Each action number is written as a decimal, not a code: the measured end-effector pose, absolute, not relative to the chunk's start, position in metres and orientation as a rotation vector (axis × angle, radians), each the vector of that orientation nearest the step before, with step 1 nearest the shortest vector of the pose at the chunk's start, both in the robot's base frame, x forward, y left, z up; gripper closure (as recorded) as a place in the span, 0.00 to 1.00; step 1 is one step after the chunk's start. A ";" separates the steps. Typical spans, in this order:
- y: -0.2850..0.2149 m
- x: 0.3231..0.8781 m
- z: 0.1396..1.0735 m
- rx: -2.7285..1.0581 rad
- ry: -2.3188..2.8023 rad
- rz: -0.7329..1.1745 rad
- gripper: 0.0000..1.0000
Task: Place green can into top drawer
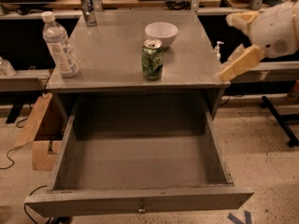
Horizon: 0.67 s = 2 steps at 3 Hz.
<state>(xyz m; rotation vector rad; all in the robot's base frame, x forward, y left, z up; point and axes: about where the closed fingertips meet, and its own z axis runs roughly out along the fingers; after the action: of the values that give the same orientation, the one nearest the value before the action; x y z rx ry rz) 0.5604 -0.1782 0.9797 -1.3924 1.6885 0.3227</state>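
Observation:
The green can point(152, 59) stands upright on the grey cabinet top point(107, 55), near its front middle, with its silver pull-tab top showing. The top drawer point(140, 202) is pulled wide open below it, its inside bare, with a small knob on the front panel. My gripper point(235, 42) is at the right edge of the cabinet top, to the right of the can and apart from it. Its two cream fingers point(240, 63) are spread open and hold nothing.
A white bowl point(161, 33) sits just behind the can. A clear water bottle point(60, 45) stands at the top's left edge and a slim silver can point(88, 9) at the back left. A cardboard box point(39, 134) lies on the floor to the left. Desks with cables run behind.

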 end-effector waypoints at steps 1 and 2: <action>-0.118 0.593 0.968 -1.292 1.484 0.591 0.00; -0.106 0.593 0.966 -1.274 1.460 0.657 0.00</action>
<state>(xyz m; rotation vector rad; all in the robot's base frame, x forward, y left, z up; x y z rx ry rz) 0.5933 -0.1060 0.9664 -1.2742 1.4599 0.6567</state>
